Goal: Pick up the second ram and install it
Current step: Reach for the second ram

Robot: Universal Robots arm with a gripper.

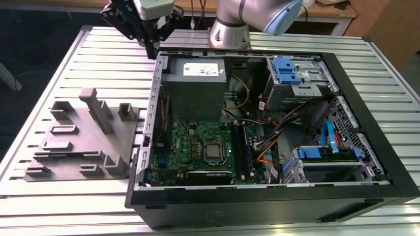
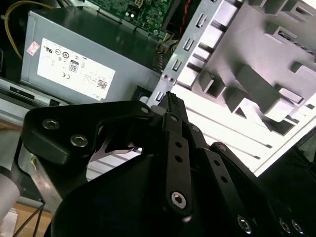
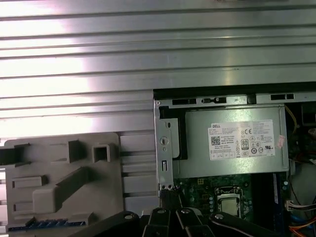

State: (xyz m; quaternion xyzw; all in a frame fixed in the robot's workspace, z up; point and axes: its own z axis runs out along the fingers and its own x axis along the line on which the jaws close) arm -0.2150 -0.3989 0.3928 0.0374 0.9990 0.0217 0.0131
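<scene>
Your gripper (image 1: 155, 51) hangs above the far corner of the case (image 1: 262, 201), at about 11 o'clock from the motherboard (image 1: 190, 142) in the exterior view. Its fingers are pressed together with nothing between them, so it carries no load. The ram (image 3: 47, 224) appears to be the blue-green strip standing on edge in a slot of the grey holder (image 1: 78, 147), well apart from the gripper. The holder sits on the slatted table (image 1: 52, 59) at 9 o'clock from the case. It likely keeps the stick at a fixed, known pose where it can be gripped cleanly. The case lies on its side with the open face up, probably so the board can be reached from straight above. The memory slots (image 1: 248, 147) run at 3 o'clock from the processor socket (image 1: 213, 150). You cannot tell whether a stick is already seated there. By count you have one arm, one gripper, one holder, one case, one power supply (image 1: 196, 91) and one ram visible in the holder.
</scene>
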